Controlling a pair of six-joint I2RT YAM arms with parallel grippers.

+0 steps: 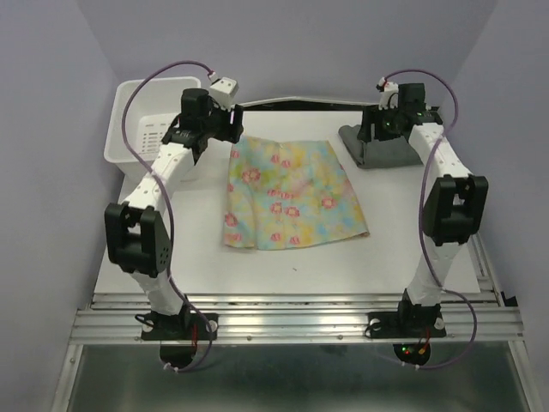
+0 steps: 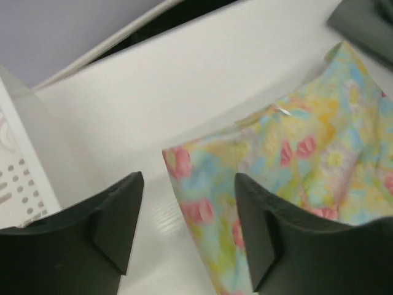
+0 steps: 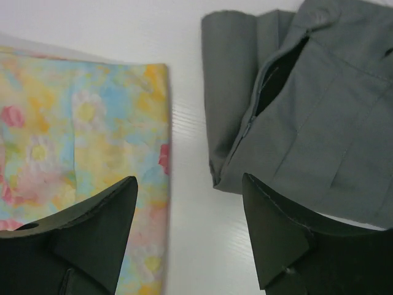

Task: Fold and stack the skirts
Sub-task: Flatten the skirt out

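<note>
The floral skirt, pastel yellow, blue and green with pink flowers, lies spread flat in the middle of the table. Its far left corner lies below my left gripper, whose jaws stand open and apart from the cloth. The grey skirt lies folded at the back right. My right gripper hovers open over the bare strip of table between the floral skirt's right edge and the grey skirt. Neither gripper holds anything. From above, the left gripper sits at the floral skirt's far left corner and the right gripper to the right of its far right corner.
A white plastic bin stands at the back left, and its perforated wall shows just left of the left fingers. The white table ends at a metal rail near the arm bases. Walls close in on three sides.
</note>
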